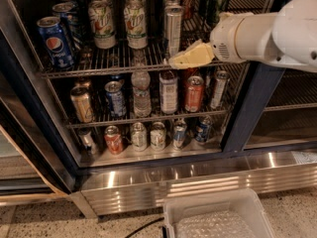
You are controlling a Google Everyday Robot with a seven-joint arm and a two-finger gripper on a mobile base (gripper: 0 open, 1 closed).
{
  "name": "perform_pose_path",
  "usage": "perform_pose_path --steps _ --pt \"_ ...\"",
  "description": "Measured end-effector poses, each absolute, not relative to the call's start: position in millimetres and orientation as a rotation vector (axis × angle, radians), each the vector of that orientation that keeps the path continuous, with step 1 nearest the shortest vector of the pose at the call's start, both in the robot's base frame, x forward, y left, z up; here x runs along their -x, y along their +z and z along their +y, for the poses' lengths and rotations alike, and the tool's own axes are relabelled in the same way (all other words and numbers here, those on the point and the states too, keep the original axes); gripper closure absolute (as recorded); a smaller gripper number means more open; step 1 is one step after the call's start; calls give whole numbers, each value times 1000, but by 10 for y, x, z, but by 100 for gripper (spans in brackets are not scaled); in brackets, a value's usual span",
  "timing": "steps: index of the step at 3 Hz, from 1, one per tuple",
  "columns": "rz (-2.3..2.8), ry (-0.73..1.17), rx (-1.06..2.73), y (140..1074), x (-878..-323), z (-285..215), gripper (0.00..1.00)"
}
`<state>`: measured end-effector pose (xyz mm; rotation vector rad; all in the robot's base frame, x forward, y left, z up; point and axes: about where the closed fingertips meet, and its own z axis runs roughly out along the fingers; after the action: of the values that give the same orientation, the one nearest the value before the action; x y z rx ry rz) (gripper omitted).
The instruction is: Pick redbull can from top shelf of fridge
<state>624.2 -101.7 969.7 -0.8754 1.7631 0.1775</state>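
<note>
Redbull can (172, 29): tall slim silver-grey, faint vert. bands, upright on top shelf (106, 67) of fridge (253, 103), near front rail, right of two wider white/green cans (134, 24). Blue Pepsi can (54, 42) at far left of same rack. Gripper (184, 59), cream-coloured, comes in from the right w/ tip at the rail just below the can's base; contact w/ can unclear, and can't tell if it's open or closed

Dim inside fridge (250, 100) w/ glare on steel base (198, 175); claw (176, 61) lit bright at top shelf (99, 63) front.
</note>
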Motion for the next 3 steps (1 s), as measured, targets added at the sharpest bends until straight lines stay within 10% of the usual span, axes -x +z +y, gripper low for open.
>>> perform_pose_path --steps 3 --pt "1694 139 724 9749 -6630 -715 0"
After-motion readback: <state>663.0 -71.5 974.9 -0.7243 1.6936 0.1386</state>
